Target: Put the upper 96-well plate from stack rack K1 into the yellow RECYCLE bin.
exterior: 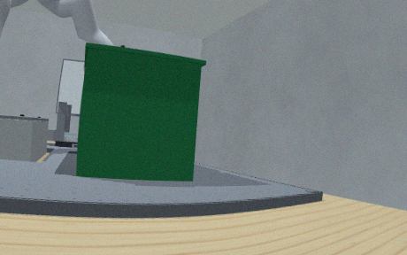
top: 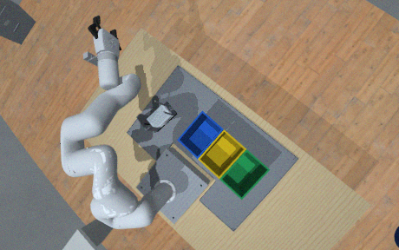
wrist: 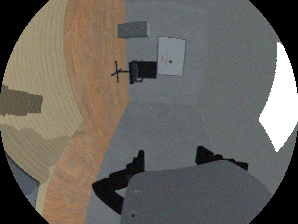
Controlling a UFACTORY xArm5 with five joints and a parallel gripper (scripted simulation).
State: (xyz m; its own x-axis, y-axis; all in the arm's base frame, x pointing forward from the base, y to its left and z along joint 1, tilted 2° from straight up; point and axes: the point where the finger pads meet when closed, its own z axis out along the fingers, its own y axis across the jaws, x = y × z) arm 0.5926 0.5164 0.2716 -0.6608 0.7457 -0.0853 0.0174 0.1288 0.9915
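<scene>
The stack rack K1 (top: 146, 120) stands on the grey mat (top: 186, 93), left of the bins. Its upper 96-well plate (top: 159, 116) shows as a pale grey slab between the dark posts; the lower plate is hidden under it. The yellow bin (top: 222, 153) stands upright between the blue bin (top: 200, 134) and the green bin (top: 245, 174) (exterior: 137, 115). My gripper (top: 104, 29) (wrist: 171, 157) is open and empty. It is held far off to the upper left of the rack, out beyond the mat, pointing away from the rack and bins.
The arm's base plate (top: 184, 184) lies in front of the rack. The white arm (top: 87, 143) curves round the left side. In the exterior view the green bin hides the other two bins, and a grey block (exterior: 22, 137) stands at the left.
</scene>
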